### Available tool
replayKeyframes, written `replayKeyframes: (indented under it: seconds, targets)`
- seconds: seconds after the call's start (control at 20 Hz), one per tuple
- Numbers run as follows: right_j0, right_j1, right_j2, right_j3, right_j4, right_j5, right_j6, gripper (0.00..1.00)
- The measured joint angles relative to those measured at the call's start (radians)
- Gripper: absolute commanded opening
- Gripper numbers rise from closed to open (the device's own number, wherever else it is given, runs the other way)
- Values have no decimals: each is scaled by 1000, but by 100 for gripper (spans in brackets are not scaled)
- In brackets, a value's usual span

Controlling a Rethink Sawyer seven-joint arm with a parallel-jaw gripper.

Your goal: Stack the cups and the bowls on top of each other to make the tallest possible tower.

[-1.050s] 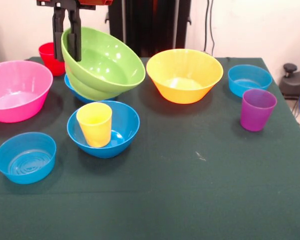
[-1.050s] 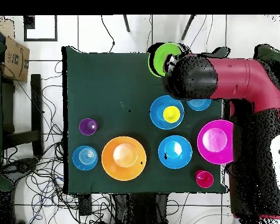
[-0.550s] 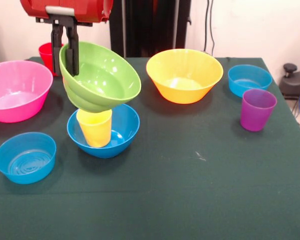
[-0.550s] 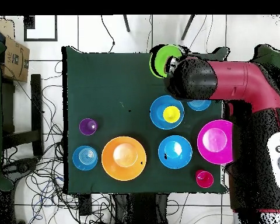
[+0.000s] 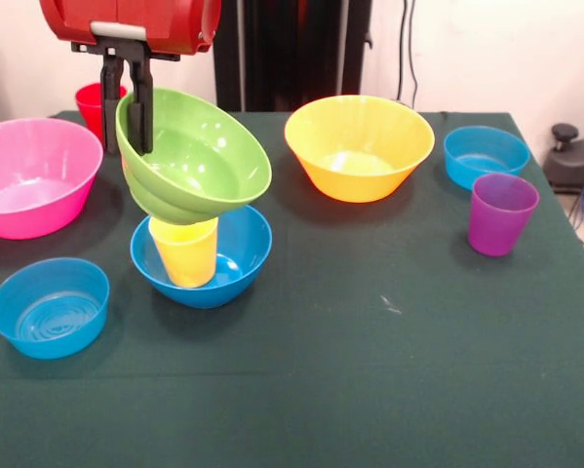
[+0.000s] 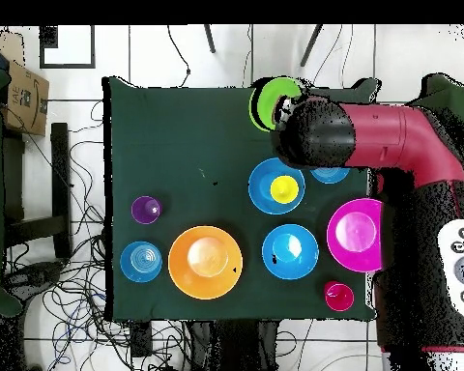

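My gripper (image 5: 127, 144) is shut on the left rim of the lime green bowl (image 5: 199, 156), one finger inside it and one outside. The green bowl hangs tilted, nearer the front camera than the yellow cup (image 5: 184, 253), not over it. The two do not touch. The cup stands upright in a deep blue bowl (image 5: 235, 255). Overhead, the green bowl (image 6: 272, 101) shows beside the arm (image 6: 371, 135), and the yellow cup (image 6: 284, 189) sits in the blue bowl (image 6: 265, 184). A purple cup (image 5: 501, 213) stands at the right and a red cup (image 5: 90, 102) behind the gripper.
A pink bowl (image 5: 33, 175) is at the left, a yellow-orange bowl (image 5: 358, 146) at the back middle. Light-blue bowls sit at front left (image 5: 50, 305) and back right (image 5: 485, 154). Overhead, a second deep blue bowl (image 6: 290, 251) lies between the orange bowl (image 6: 206, 262) and the pink bowl (image 6: 357, 235).
The gripper has carried the green bowl down and toward the yellow cup. In the front view the bowl now covers the cup's rim and hides the blue bowl behind it.
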Motion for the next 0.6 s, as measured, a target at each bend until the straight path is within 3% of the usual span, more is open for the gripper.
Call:
replayKeyframes:
  seconds: [0.6]
  targets:
    - [11, -10, -13, 2, 10, 0, 0, 0]
